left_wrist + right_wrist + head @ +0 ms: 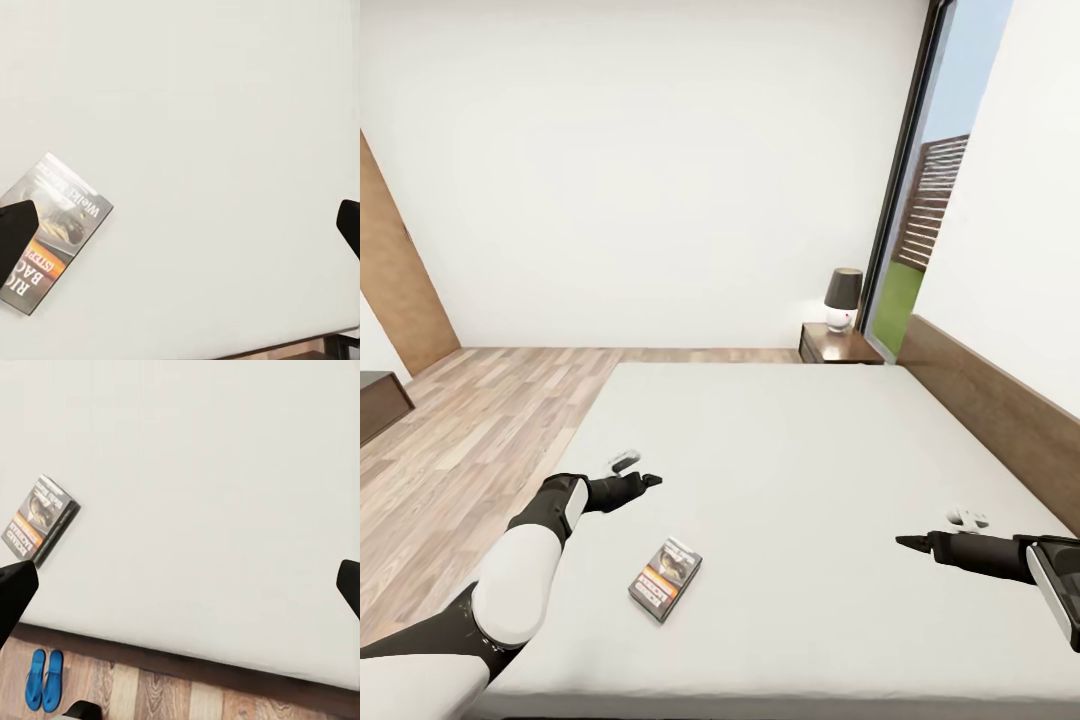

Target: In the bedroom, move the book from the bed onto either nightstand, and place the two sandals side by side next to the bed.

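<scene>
The book [665,578] lies flat on the light-grey mattress of the bed [810,450], near its front left part. My left gripper [648,481] hovers over the mattress just beyond the book, open; in the left wrist view one fingertip [15,234] overlaps the book [60,221]. My right gripper [907,541] hangs open above the mattress well to the right of the book. The right wrist view shows the book [41,519], the bed's dark frame edge [187,664], and the two blue sandals [43,680] lying together on the wood floor beside it. A nightstand [840,346] stands at the bed's far right corner.
A lamp [844,298] sits on the nightstand, next to a tall window [925,220]. The brown headboard [985,400] runs along the bed's right side. Wood floor [490,420] stretches left of the bed, with a dark cabinet [380,400] and a brown door [395,280] at the far left.
</scene>
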`<state>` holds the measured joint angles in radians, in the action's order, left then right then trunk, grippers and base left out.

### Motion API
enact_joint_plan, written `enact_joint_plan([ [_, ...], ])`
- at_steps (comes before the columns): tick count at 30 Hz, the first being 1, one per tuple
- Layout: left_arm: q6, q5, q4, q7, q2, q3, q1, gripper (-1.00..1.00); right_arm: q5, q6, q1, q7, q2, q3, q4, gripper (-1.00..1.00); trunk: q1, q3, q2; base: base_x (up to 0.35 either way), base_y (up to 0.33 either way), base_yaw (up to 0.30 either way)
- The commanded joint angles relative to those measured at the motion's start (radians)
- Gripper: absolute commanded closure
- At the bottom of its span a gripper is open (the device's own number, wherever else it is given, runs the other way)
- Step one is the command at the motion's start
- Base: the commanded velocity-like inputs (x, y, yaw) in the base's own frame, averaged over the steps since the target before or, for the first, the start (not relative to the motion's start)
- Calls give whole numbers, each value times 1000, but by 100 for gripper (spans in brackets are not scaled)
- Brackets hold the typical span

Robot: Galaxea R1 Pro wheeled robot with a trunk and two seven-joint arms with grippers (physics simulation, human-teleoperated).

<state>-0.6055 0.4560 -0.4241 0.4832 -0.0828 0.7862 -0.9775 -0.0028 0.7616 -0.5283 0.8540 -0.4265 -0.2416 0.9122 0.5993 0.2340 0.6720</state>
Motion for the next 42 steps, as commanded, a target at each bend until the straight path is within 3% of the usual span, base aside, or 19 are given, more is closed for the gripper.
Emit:
enact_joint_plan([
  [1,-5,10,-3,8,-1,8,-1,-100,0,7,-1,3,0,-2,1,-100,0,2,1,29,0,0],
  [21,22,9,-4,7,2,8,-1,-100,0,7,-1,3,0,-1,1,-100,0,2,1,41,8,0],
  [42,24,9,-4,8,2,8,-1,-100,2,7,-1,2,0,-1,0,-100,0,33,1,0,0,0],
])
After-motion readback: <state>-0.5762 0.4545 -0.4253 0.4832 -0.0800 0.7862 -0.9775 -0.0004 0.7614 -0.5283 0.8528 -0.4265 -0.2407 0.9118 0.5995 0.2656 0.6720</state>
